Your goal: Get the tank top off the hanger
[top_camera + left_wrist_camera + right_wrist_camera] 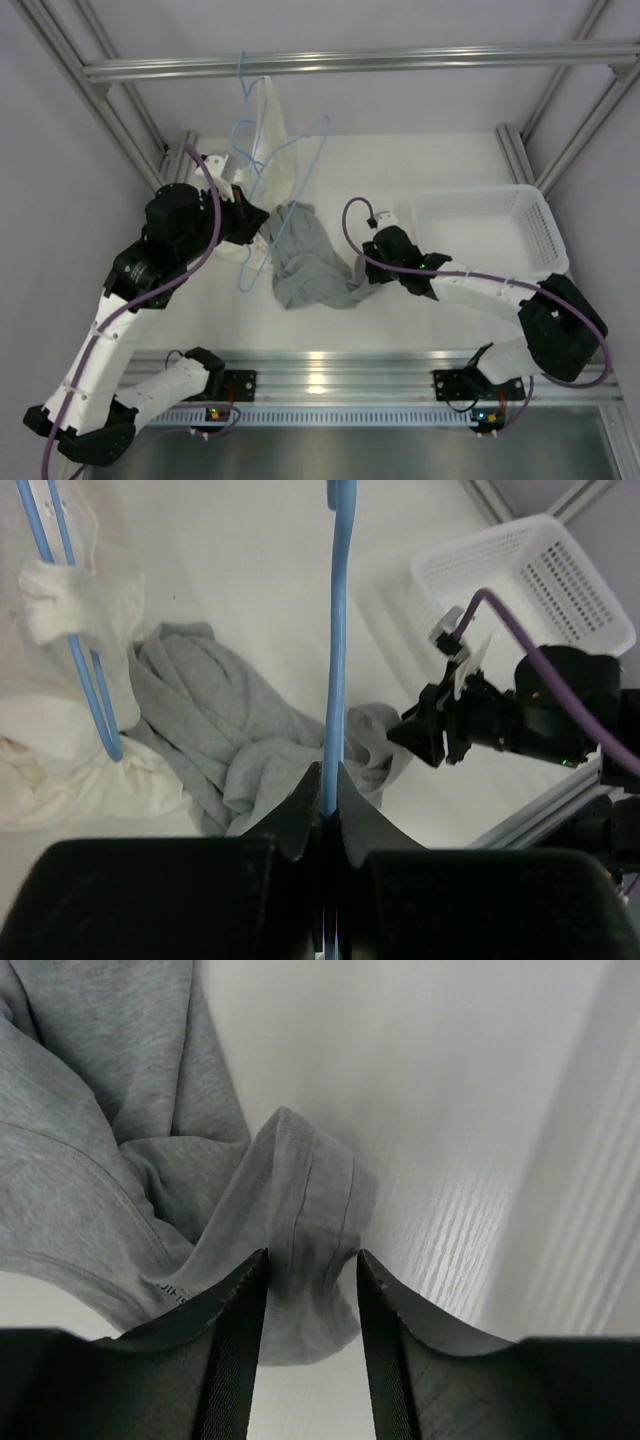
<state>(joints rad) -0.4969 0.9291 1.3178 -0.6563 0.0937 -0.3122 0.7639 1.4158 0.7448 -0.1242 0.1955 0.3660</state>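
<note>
- The right pincer fills the bottom of the right wrist view. Its jaws stand apart, straddling a folded hem of the tank top, and are not visibly pressed onto it.
- The left pincer, at the lower centre of the left wrist view, is clamped on a thin bar of the hanger. The bar runs straight up to the top edge of the frame.
- The tank top lies crumpled on the counter, at the centre of the overhead view, between the two pincers. Whether a strap is hooked over the hanger frame cannot be told; the cloth bunches just beside the bar.
- Risk: if the right jaws close on only the outer ply of the fold, the cloth would likely slip out on the pull.
- Risk: if a strap is caught, a sideways pull would load the slim bar. It may then twist or slide within the left grip.
- Risk: a second hanger carrying a white garment sits at the left of the left wrist view, touching the grey cloth. A drag towards it may snag or pull that garment along.
- The basket stands at the upper right, apart from the cloth.
</note>
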